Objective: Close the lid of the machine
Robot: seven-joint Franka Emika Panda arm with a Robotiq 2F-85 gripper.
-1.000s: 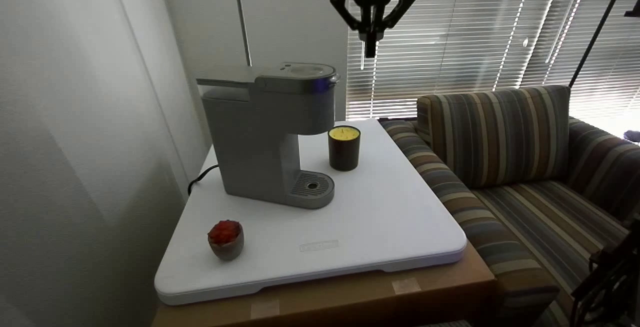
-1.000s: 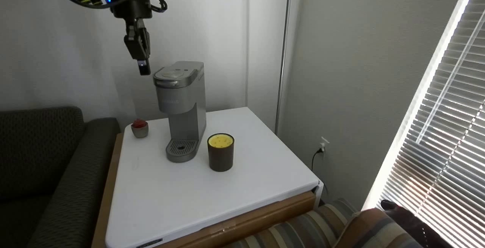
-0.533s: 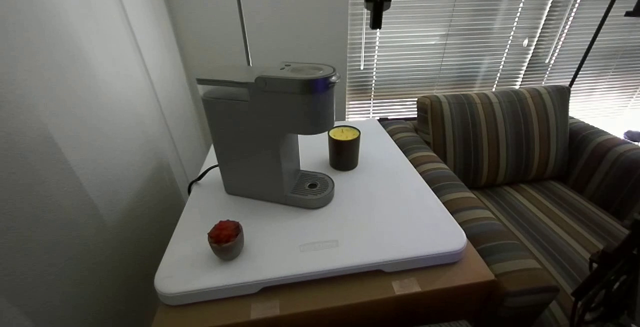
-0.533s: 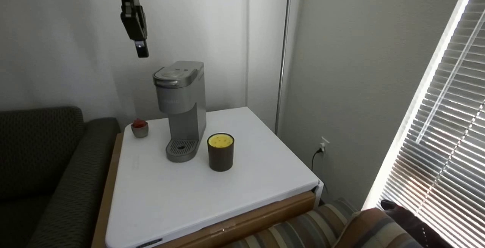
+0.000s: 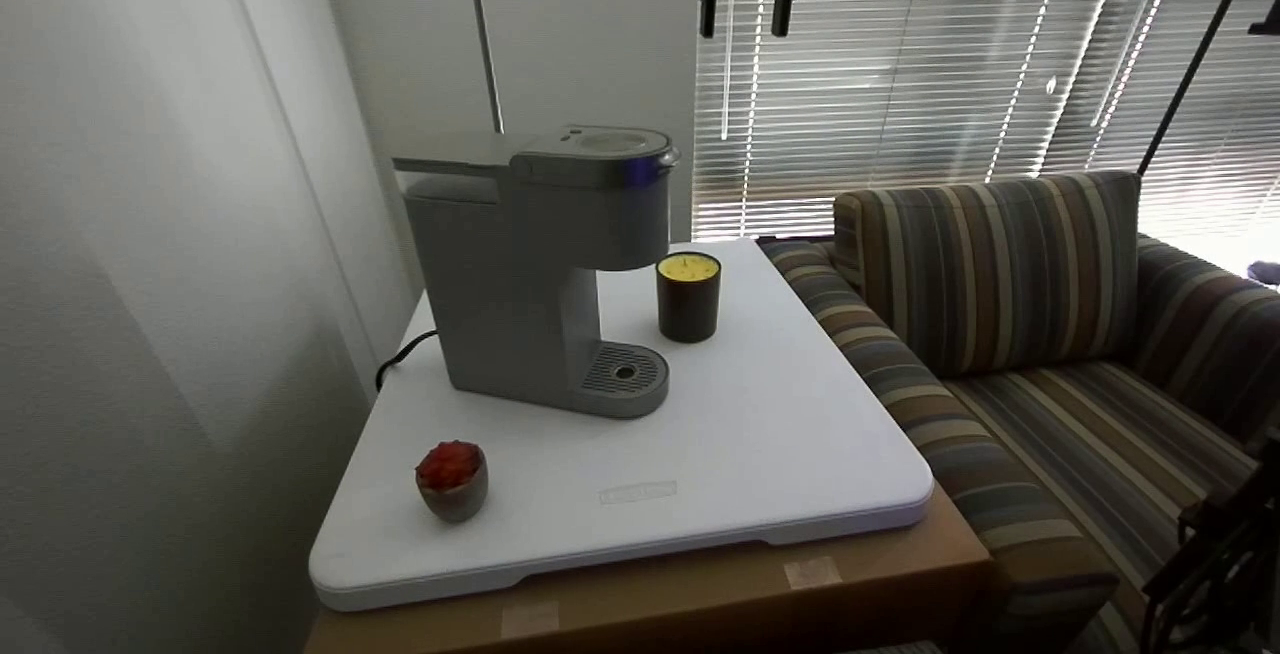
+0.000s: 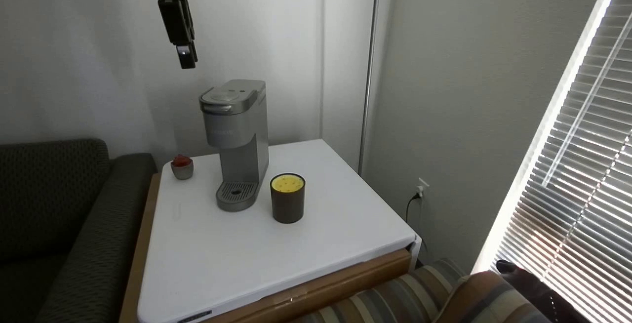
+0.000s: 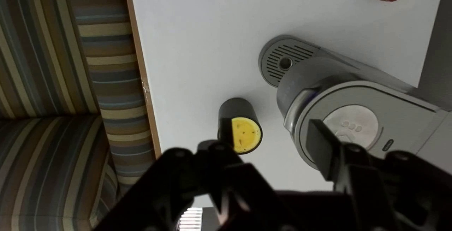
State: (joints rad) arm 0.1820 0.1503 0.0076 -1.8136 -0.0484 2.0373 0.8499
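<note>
The grey coffee machine stands upright on the white tabletop, with its slotted drip base at the front. Its lid lies flat on top of the brew head; in the wrist view the lid shows a round pale disc and a silvery front handle edge. High above the table hangs my gripper, cut off by the frame's top edge. Its two fingers stand apart with only air between them. An exterior view has the gripper well above the lid, touching nothing.
A dark jar with yellow contents stands beside the drip base. A small pot with a red top sits near a tabletop edge. A striped armchair flanks the table, and a wall rises behind the machine.
My gripper has risen away from the machine, and its fingers, together before, have now parted. Machine and lid look the same throughout.
</note>
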